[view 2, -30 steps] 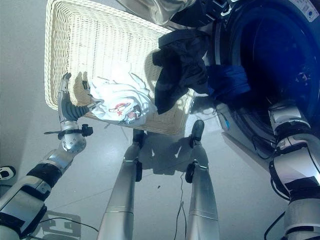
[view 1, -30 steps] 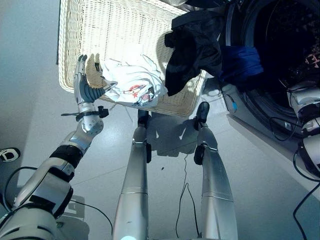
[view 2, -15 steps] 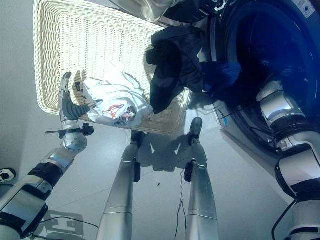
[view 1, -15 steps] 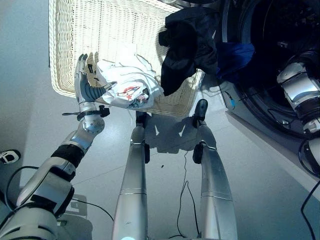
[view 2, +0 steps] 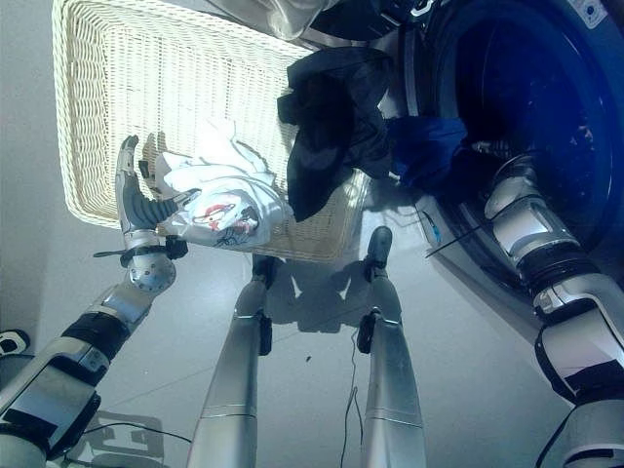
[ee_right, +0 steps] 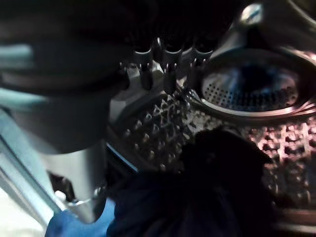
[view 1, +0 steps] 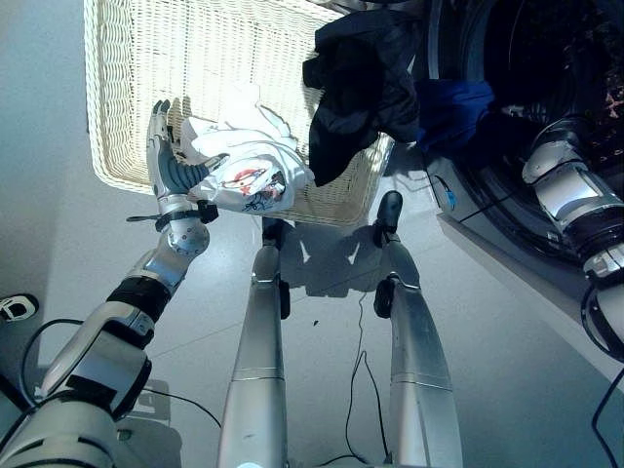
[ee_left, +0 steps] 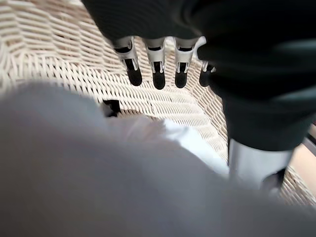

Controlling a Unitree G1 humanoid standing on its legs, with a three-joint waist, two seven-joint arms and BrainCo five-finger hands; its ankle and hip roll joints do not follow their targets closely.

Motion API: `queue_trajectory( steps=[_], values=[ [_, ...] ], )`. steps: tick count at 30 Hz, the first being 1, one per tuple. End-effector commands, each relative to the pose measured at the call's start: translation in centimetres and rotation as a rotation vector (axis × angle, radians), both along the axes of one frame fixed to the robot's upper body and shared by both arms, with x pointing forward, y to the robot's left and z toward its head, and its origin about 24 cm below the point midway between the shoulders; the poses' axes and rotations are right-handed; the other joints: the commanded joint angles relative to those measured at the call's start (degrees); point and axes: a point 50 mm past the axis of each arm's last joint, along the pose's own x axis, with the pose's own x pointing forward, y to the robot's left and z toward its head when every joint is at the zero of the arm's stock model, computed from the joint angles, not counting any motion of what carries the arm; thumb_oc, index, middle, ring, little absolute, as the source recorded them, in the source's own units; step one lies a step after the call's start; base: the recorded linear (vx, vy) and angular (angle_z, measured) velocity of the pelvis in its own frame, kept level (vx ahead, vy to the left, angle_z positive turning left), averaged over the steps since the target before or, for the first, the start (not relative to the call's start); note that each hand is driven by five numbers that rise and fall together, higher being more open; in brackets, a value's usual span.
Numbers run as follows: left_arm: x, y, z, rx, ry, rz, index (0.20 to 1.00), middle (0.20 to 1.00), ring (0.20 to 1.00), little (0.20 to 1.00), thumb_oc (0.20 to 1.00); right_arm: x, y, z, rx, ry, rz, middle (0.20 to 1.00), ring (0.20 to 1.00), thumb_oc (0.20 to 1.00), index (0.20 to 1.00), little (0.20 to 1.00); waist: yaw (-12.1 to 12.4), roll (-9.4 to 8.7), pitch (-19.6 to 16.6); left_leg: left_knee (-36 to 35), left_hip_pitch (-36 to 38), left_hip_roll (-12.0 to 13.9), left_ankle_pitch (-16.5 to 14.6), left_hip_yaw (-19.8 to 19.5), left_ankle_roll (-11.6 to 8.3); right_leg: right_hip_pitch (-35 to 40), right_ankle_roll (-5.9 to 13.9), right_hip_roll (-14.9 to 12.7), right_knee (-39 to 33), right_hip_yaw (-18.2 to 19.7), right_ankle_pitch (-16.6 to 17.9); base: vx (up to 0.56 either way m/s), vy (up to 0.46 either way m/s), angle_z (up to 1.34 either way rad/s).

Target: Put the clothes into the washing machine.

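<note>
A crumpled white garment (view 1: 244, 171) with a red print lies at the near side of the cream wicker basket (view 1: 93, 117). My left hand (view 1: 168, 166) stands beside it, fingers (ee_left: 157, 74) straight and thumb against the cloth. A black garment (view 1: 356, 88) hangs over the basket's right rim. A blue garment (view 1: 453, 107) droops from the mouth of the washing machine (view 2: 526, 88). My right arm reaches into the drum; my right hand's fingers (ee_right: 168, 79) are straight above a dark garment (ee_right: 207, 187) on the drum's wall.
The basket stands on the grey floor directly left of the washing machine's open front. A shoe (view 1: 15, 307) lies on the floor at the far left.
The basket has shifted slightly left. My right arm has moved further into the drum's mouth. The white garment still lies at the basket's near rim beside my left hand.
</note>
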Motion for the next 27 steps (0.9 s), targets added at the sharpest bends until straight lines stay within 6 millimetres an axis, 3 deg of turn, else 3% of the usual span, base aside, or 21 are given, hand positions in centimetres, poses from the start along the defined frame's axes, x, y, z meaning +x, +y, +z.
queue_trajectory(
  steps=[1,10,20,27],
  values=[
    [0.0,-0.5,0.9,-0.016,-0.069,0.004,1.0,1.0,1.0,1.0,1.0,-0.1,0.2,-0.3,-0.136,0.057,0.021,1.0,1.0,1.0,1.0,1.0,0.7,2.12,-1.3,-3.5,1.5,-5.9,1.3,2.8,5.24,0.8,2.13,5.4,5.0,-7.9,-3.9,0.0,0.0,0.0],
    [0.5,-1.2,1.5,-0.014,-0.072,-0.017,1.0,1.0,1.0,1.0,1.0,0.9,0.2,-1.5,-0.193,0.139,0.003,1.0,1.0,1.0,1.0,1.0,1.4,2.9,-1.3,-4.0,1.1,-6.0,2.0,2.7,5.09,0.3,2.17,5.1,4.8,-8.0,-3.6,0.0,0.0,0.0],
    [1.2,-3.1,1.9,-0.025,-0.084,-0.058,1.0,1.0,1.0,1.0,1.0,2.0,0.6,-2.3,-0.298,0.191,-0.059,1.0,1.0,1.0,1.0,1.0,2.6,5.11,-1.3,-4.9,0.3,-6.7,3.1,2.8,5.1,-0.6,2.16,4.7,4.1,-8.2,-3.0,0.0,0.0,0.0],
    [1.5,-4.3,2.0,-0.03,-0.091,-0.083,1.0,1.0,1.0,1.0,1.0,2.4,0.9,-2.0,-0.313,0.202,-0.118,1.0,1.0,1.0,1.0,1.0,3.1,6.03,-1.3,-5.2,0.0,-7.0,3.4,2.9,5.1,-1.0,2.22,4.5,3.6,-8.3,-2.6,0.0,0.006,0.01]
  ],
)
